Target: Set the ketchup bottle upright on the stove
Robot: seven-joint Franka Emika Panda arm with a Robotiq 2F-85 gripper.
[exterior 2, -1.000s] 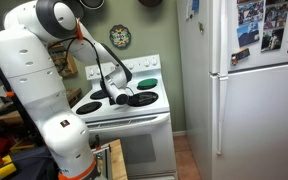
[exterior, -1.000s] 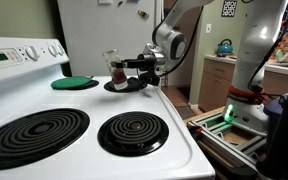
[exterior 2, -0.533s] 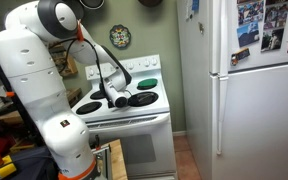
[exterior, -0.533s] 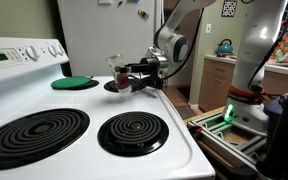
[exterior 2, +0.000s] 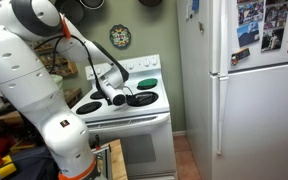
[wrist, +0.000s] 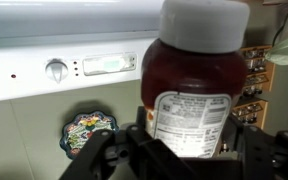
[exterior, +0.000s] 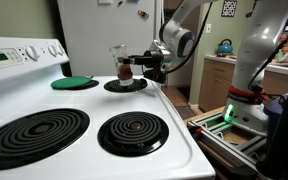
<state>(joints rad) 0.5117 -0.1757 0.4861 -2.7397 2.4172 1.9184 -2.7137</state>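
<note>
My gripper (exterior: 131, 67) is shut on the ketchup bottle (exterior: 121, 56) and holds it roughly upright in the air above the back burner (exterior: 126, 86) of the white stove (exterior: 176, 132). The bottle is clear above with dark red contents below. In the wrist view the bottle (wrist: 196, 85) fills the middle, with its pale cap at the top of the picture and its label between my fingers (wrist: 184, 152). In an exterior view my gripper (exterior 2: 118, 97) hangs over the stove (exterior 2: 134, 124); the bottle is too small to make out there.
A flat green disc (exterior: 74, 83) lies on the back burner near the control panel (exterior: 19, 52). Two front coil burners (exterior: 132, 130) are bare. A white refrigerator (exterior 2: 249, 95) stands beside the stove. A decorated plate (wrist: 87, 131) hangs on the wall.
My gripper has risen with the bottle and moved a little away from the green disc; the bottle now hangs higher above the back burner.
</note>
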